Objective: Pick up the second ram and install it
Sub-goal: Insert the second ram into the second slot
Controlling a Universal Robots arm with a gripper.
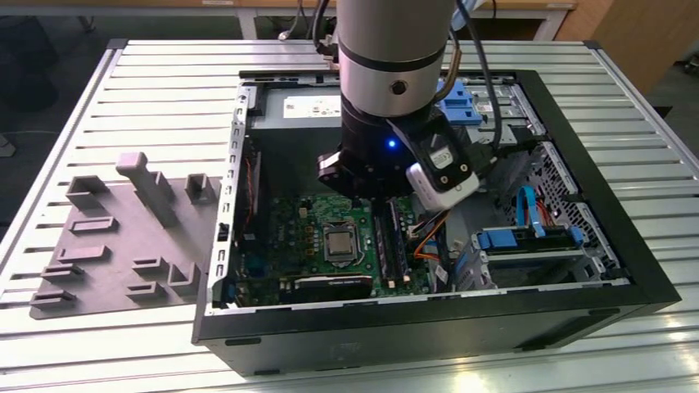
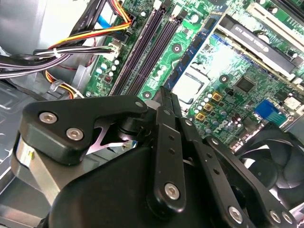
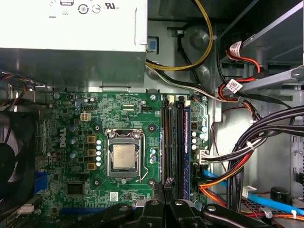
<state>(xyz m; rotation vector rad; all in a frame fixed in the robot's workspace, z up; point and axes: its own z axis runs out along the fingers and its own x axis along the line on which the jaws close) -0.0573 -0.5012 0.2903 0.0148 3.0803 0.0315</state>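
White logo [image 3: 61, 135] on motherboard [image 3: 142, 114], certification marks on power supply label [image 3: 90, 7]

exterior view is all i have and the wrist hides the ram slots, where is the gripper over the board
Observer: In the first wrist view the gripper lines up with the black slots, at their end away from the power supply.
Operator: any stick near it
Observer: A blue-faced memory stick runs along those slots, on their side away from the processor socket. Seated or held, I cannot tell.
Operator: what lies past it
Observer: A bundle of black cables, apart from the stick.
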